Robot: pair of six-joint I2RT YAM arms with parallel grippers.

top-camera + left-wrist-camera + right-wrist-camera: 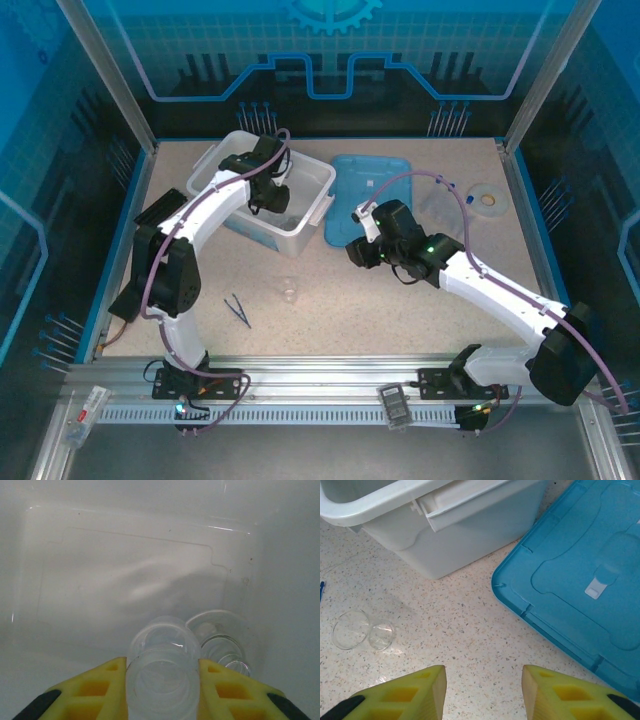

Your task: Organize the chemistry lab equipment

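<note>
My left gripper (162, 682) is shut on a clear glass beaker (162, 672), its yellow fingers (102, 687) pressed to both sides. It hangs low inside the white bin (125, 565), next to more clear glassware (220, 640) on the bin floor. In the top view the left gripper (272, 200) sits down inside the bin (310, 222). My right gripper (482, 680) is open over bare table, beside the bin. Another small beaker (367, 632) stands upright to its left, also visible as the beaker (290, 292) in the top view. Thin blue tweezers (238, 310) lie further left.
A blue lid (370, 195) lies flat to the right of the bin, close to the right gripper (358, 232). A white tape ring (487, 198) rests at the back right. A light grey ridged strip (393, 405) sits on the front rail.
</note>
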